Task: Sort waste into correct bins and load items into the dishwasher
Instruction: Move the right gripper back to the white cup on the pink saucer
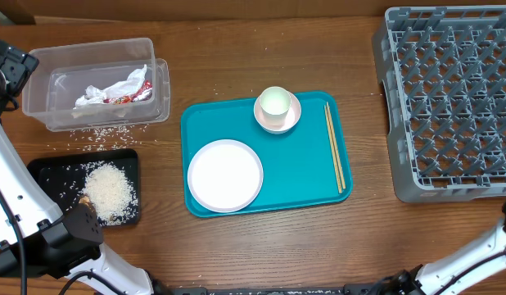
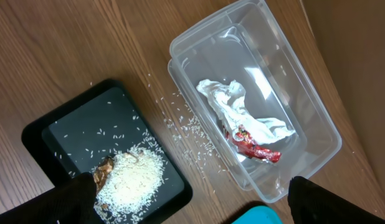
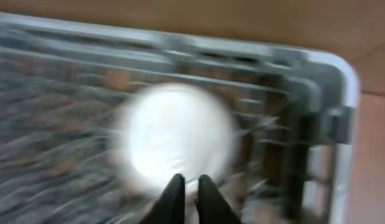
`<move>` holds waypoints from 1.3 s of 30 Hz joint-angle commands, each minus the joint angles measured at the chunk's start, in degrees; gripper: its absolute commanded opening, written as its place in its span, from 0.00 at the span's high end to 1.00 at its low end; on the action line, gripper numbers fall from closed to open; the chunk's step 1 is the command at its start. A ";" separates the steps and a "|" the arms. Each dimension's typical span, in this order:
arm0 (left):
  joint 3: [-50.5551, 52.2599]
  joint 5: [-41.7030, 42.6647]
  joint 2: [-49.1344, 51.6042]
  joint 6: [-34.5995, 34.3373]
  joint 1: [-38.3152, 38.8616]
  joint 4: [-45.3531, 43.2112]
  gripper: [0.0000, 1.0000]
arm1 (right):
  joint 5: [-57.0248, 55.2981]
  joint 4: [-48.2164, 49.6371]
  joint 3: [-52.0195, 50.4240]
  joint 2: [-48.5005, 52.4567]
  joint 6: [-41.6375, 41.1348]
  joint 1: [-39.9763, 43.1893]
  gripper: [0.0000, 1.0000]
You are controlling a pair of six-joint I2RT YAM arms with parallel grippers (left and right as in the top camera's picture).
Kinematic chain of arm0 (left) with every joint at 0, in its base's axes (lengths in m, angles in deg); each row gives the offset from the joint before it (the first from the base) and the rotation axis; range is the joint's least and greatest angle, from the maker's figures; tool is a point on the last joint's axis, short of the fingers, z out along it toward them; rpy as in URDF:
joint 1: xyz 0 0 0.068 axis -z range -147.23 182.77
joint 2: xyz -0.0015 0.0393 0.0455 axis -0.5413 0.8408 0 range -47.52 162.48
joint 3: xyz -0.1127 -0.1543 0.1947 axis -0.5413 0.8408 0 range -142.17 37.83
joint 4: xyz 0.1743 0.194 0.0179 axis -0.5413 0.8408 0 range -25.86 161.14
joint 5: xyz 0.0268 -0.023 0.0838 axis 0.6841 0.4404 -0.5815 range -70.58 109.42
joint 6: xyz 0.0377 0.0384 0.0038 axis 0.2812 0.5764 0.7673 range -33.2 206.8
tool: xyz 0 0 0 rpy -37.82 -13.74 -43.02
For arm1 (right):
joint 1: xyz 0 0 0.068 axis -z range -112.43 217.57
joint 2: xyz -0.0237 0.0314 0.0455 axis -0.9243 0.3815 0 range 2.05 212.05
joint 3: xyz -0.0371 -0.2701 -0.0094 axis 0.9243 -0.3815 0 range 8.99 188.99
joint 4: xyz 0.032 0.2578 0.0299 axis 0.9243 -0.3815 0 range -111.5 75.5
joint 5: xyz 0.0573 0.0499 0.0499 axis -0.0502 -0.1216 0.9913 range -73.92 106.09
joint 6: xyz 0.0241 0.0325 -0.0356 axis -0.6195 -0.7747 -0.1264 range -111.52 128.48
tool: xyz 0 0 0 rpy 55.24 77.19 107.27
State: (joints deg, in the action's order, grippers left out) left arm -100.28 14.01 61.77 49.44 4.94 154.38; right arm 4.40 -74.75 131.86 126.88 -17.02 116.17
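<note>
The clear tub [image 1: 40, 90] [image 2: 317, 124] holds a crumpled white napkin [image 1: 114, 88] [image 2: 233, 106] and a red wrapper [image 1: 126, 98] [image 2: 258, 149]. On the black tray [image 1: 48, 172] [image 2: 74, 124] lie a heap of rice [image 1: 110, 190] [image 2: 133, 180] and a brown scrap [image 2: 104, 168]. My left gripper [image 2: 192, 205] hangs wide open above them, holding nothing. Plate [image 1: 225, 174], cup [image 1: 274, 103] on its saucer [image 1: 261, 121] and chopsticks [image 1: 333, 147] rest on the teal tray [image 1: 302, 172]. My right gripper [image 3: 186, 180] is shut over the grey rack [image 1: 449, 98] [image 3: 329, 87]. A blurred white round dish [image 3: 177, 130] lies just beyond its tips.
Loose rice grains [image 1: 106, 135] [image 2: 192, 130] are scattered on the wood between tub and black tray. The left arm's dark body [image 1: 69, 233] overlaps the black tray's near corner. The right arm [image 1: 474, 254] leaves the overhead view at the lower right.
</note>
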 commanded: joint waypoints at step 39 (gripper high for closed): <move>-0.07 -0.55 0.11 -0.35 0.15 -0.11 0.01 | 4.13 -9.66 0.90 5.31 4.94 -79.76 0.38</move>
State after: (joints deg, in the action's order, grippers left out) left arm -100.28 14.01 61.77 49.41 4.94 154.38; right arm 9.95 -85.20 132.30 129.55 -12.28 38.07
